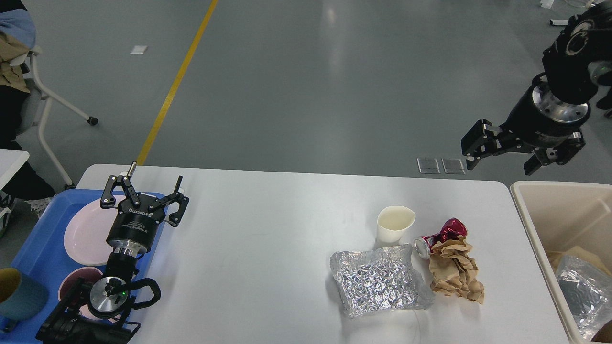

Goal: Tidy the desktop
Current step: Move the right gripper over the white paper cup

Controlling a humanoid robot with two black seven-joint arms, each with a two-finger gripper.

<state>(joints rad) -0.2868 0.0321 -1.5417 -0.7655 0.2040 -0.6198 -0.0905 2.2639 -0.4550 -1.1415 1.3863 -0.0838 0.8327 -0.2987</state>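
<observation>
Grey shop floor w/ yellow line behind; the desktop (267, 248) fills the lower frame, white, mostly bare on its left half. Landmark = paper cup (394, 225), upright, right of centre. Just in front of cup: crumpled foil bag (377, 283); just right of cup: crushed red can (441, 235) touching a brown paper wad (454, 272) that partly covers it. Beige bin (535, 224) well right of cup, off the desk edge, foil and paper scraps already inside. Blue tray (33, 258) far left of cup w/ pink plate, bowl, mug. Right gripper (507, 155) is up in the air, above and right of cup, fingers spread, nothing in them. Left gripper (143, 198) far left of cup over tray edge, fingers apart, empty. Judgement: next pick is likely trash near the cup; come down vertical, take the paper wad or can singly, since they touch and one may drag the other; cup is light and could tip if brushed.
</observation>
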